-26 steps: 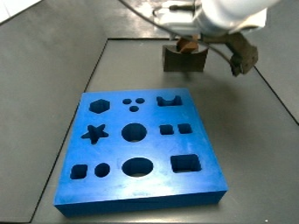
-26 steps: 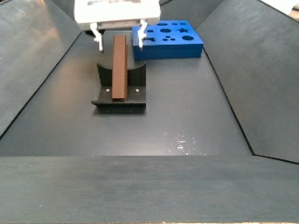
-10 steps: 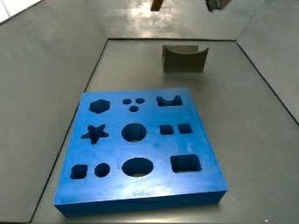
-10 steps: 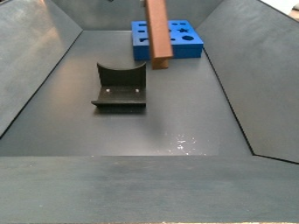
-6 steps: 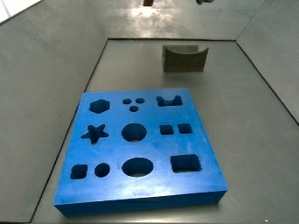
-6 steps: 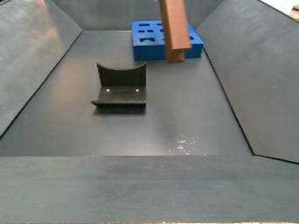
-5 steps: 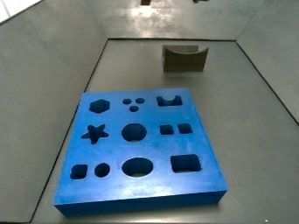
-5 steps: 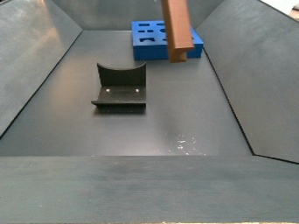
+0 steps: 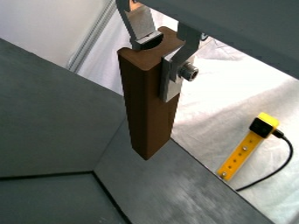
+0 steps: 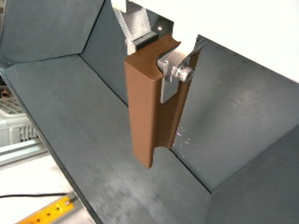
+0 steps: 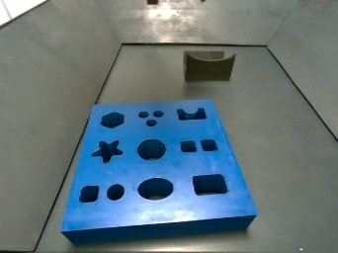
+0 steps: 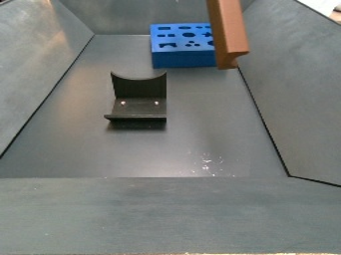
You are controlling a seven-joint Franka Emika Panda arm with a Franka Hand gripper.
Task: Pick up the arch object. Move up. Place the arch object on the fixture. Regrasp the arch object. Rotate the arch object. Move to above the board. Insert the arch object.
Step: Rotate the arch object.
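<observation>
The board (image 11: 162,168) is seen lying flat on the desk (image 11: 284,148) in both side views, all its cut-outs empty, with the arch notch at its far edge not yet filled. The fixture (image 12: 138,99) has been left bare: 2.6 s ago the arch object rested in its scoop with the jaws around it, and now the scoop is empty and stands well below and apart from the jaws. The arch object (image 12: 229,27) is held tilted and high, slanting down from the jaws; over the last second it has been carried sideways in a side view, from in front of the board's near end toward its other end. In both wrist views the gripper (image 9: 153,50) is seen closed on the upper end of the arch object, the silver fingers (image 10: 176,73) pressed against its sides, with most of the bar's length hanging free beneath them. From this it is judged that the regrasp is done, the rotation is not yet finished, and the move to above the board is under way. Whether the bar is already lined up over the arch notch cannot be told, since the jaws lie almost wholly outside both side views.
</observation>
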